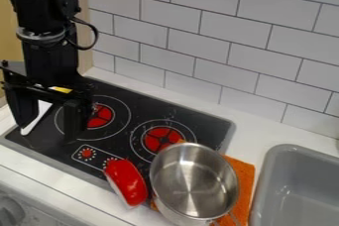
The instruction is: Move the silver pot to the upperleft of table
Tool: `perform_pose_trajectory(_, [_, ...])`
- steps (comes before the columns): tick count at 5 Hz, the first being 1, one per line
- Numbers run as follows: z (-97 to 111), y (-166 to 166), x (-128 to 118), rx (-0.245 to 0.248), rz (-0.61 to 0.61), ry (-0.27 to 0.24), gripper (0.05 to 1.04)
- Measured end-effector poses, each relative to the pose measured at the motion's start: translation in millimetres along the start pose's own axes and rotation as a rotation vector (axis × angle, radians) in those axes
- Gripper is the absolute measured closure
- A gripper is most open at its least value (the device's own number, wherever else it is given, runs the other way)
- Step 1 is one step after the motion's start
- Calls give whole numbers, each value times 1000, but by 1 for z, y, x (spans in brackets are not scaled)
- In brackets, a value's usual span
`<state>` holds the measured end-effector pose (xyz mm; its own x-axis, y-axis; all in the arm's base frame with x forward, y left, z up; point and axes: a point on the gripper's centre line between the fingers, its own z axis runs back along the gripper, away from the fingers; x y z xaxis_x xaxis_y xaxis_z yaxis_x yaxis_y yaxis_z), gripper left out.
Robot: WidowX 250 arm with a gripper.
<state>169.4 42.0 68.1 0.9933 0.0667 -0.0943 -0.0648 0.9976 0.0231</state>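
One pot (pixel 193 183) is set over one cloth (pixel 242 171); one gripper (pixel 49 132) is held, jaws released, above one two-burner stove (pixel 126 143).

Toy kitchen | black stovetop (pixel 179 110), red burners (pixel 161 138) | grey sink (pixel 291 190) | white tiled wall (pixel 218 31)

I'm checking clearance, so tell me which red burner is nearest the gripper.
The left burner in this view: the gripper hangs close by it, while the right burner lies farther off, near the silver pot.
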Motion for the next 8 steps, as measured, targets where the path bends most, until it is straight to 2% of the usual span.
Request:
perform_pose_trajectory(1, [-10, -3, -14, -7, 4, 55, 84])
perform_pose_trajectory(2, [-7, -12, -15, 20, -18, 78, 84])
perform_pose_trajectory(3, [7, -26, -4, 57, -79, 27, 84])
perform_pose_trajectory(4, [19, -52, -7, 93, -169, -21, 84])
perform_pose_trajectory(6, [1, -81, 6, 133, -270, 5, 84])
perform_pose_trajectory(7, [-14, -84, 14, 150, -261, 37, 84])
perform_pose_trajectory(8, [-23, -88, 27, 146, -232, 22, 84])
